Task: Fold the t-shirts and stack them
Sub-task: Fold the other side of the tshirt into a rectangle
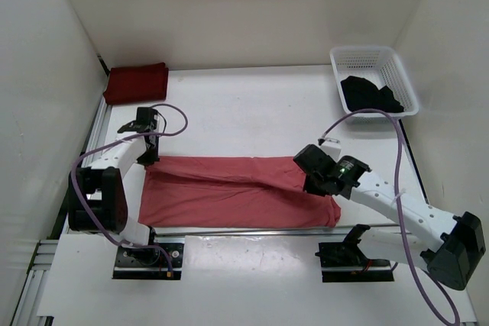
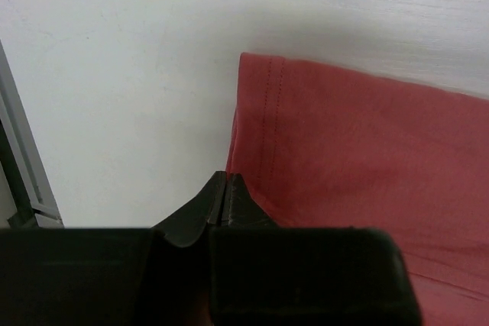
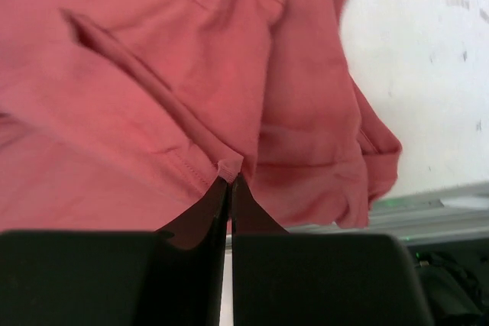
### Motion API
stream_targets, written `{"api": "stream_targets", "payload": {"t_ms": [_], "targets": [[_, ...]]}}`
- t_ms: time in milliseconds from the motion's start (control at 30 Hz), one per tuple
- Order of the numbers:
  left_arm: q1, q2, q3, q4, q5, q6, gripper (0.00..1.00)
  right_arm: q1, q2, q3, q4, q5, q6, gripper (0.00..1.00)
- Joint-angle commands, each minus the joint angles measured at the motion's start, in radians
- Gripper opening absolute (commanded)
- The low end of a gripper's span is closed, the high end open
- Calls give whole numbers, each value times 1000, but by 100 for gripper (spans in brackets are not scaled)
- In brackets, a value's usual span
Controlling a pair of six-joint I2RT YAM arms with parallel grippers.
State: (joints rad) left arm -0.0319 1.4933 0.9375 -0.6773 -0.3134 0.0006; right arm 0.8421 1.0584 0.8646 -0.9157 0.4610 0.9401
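The salmon pink t-shirt [image 1: 229, 192] lies stretched left to right near the table's front edge, with a fold along its top. My left gripper [image 1: 151, 158] is at its far left edge, the jaws pressed shut right on the cloth's edge [image 2: 227, 175]; the hemmed corner [image 2: 256, 74] lies flat just ahead. My right gripper [image 1: 315, 183] is at the shirt's right end and is shut on a bit of hem [image 3: 231, 179], with bunched pink cloth [image 3: 137, 74] hanging behind it. The dark maroon t-shirt [image 1: 136, 83] lies folded at the back left. The black t-shirt [image 1: 370, 95] sits in a basket.
A white mesh basket [image 1: 367, 53] stands at the back right and holds the black shirt. White walls close in the table on the left, back and right. A metal rail [image 1: 229, 230] runs along the front edge under the shirt. Purple cables loop from both arms.
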Motion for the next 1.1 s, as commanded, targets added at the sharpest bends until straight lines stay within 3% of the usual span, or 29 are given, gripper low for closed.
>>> {"api": "stream_targets", "payload": {"t_ms": [0, 367, 600, 733, 833, 1067], "targets": [[0, -16, -3, 7, 10, -1, 10, 8, -1, -35, -6, 16, 91, 0], [-10, 50, 81, 7, 10, -1, 12, -55, 84, 19, 47, 6, -11, 0], [-19, 16, -54, 7, -18, -1, 12, -44, 22, -127, 57, -94, 86, 0], [-19, -2, -85, 7, -9, -1, 21, -35, 0, -173, 89, -133, 97, 0], [-28, -2, -85, 7, -32, -1, 34, -26, 34, -173, 109, -133, 97, 0], [-28, -59, -133, 7, -177, -1, 36, -5, 66, -153, 109, -124, 97, 0]]}}
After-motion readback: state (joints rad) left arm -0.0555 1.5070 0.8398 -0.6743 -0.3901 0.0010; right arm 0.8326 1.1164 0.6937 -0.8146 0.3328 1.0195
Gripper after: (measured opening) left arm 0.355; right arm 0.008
